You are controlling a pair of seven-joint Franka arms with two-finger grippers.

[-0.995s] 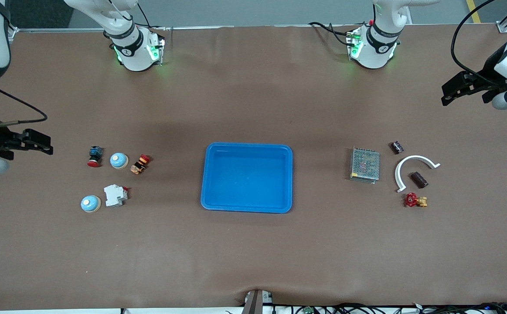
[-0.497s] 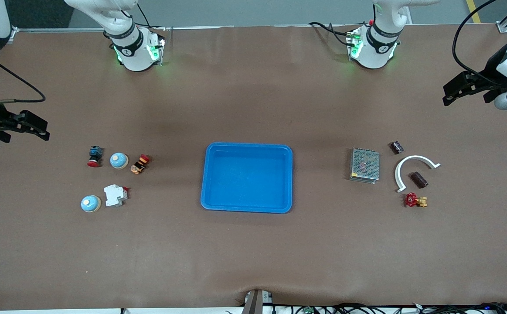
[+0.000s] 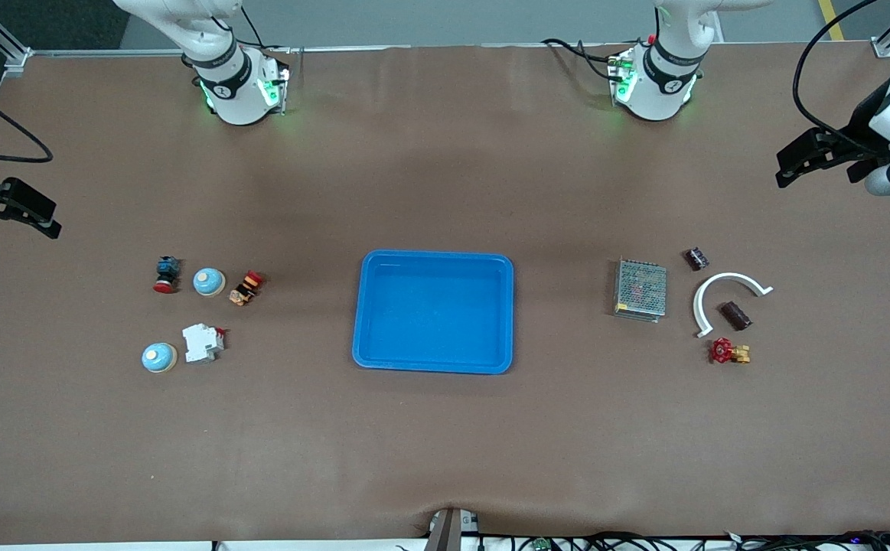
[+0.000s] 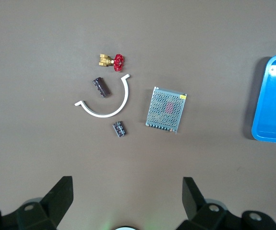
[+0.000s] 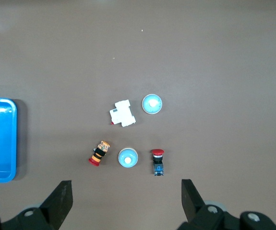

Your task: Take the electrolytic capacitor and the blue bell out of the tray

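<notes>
The tray (image 3: 433, 311) is empty, two capacitors (image 3: 695, 258) and two bells (image 3: 208, 282) lie on the table (image 3: 445, 444), and the left gripper (image 3: 797, 162) and right gripper (image 3: 22, 207) hang wide open and empty, so the task looks done.

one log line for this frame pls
tray: nothing in it | blue bells: on table, right arm's end | left gripper: open, holding nothing | right gripper: open, holding nothing

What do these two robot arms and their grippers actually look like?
Both arms are white with black bands and green lights glowing at their bases, with black cables trailing off them. The left gripper and the right gripper are black, each with two blocky fingers.
</notes>
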